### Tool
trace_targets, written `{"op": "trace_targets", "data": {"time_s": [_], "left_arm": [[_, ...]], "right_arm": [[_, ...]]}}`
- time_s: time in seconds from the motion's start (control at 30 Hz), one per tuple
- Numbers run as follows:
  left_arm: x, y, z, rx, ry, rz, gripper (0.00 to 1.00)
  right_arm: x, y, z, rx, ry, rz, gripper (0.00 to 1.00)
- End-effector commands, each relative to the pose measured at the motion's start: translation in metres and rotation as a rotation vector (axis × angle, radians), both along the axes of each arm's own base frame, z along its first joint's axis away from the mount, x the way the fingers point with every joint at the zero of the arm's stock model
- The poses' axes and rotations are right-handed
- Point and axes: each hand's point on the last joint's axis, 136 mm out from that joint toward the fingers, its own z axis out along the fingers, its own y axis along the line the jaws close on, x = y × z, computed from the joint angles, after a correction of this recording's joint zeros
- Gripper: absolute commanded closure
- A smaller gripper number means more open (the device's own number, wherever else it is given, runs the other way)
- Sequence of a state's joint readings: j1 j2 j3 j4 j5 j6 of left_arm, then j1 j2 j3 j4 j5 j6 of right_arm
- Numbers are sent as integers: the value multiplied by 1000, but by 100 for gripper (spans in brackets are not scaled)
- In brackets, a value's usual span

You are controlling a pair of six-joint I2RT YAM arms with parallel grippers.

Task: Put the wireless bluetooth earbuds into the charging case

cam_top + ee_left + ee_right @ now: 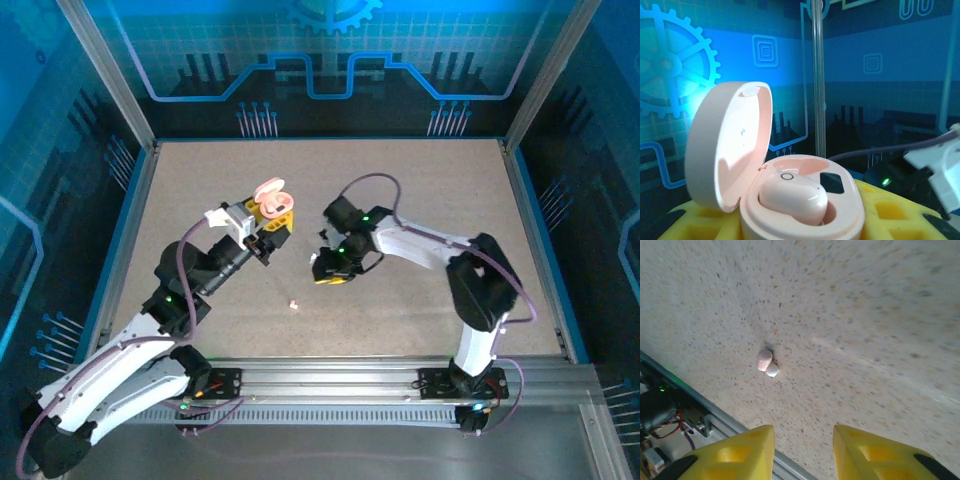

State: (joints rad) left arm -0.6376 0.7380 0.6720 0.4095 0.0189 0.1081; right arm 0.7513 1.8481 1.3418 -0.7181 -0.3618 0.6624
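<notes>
The pink charging case [270, 195] stands with its lid [727, 145] swung open, held between the yellow fingers [895, 215] of my left gripper [272, 222], which is shut on it. One pale pink earbud [792, 197] rests in the case's near socket; the far socket [800, 167] is bare. A second earbud [765, 362], pink with a white tip, lies loose on the table [293, 304]. My right gripper [804, 432] hovers open over the table to the right of that earbud, with nothing between its yellow fingers [745, 452].
The speckled beige table [420, 180] is fenced by blue walls and metal posts. An aluminium rail [330, 380] carrying both arm bases runs along the near edge, in front of the loose earbud. A cable [375, 180] loops over the right arm.
</notes>
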Motion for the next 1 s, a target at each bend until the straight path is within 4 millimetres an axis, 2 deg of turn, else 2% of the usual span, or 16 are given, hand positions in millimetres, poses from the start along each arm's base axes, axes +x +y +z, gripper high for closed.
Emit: {"op": "trace_targets", "data": {"time_s": [0.0, 0.23, 0.6, 0.97], "left_arm": [[-6, 8, 12, 11, -17, 19, 64], [-16, 13, 18, 25, -32, 10, 64], [-19, 11, 17, 24, -35, -11, 64], [-21, 13, 17, 19, -36, -8, 64]], "right_arm": [[-14, 20, -11, -75, 33, 38, 63], [-22, 48, -35, -171, 58, 77, 61], [-22, 65, -52, -276, 46, 140, 61], [-22, 69, -61, -327, 38, 175, 69]]}}
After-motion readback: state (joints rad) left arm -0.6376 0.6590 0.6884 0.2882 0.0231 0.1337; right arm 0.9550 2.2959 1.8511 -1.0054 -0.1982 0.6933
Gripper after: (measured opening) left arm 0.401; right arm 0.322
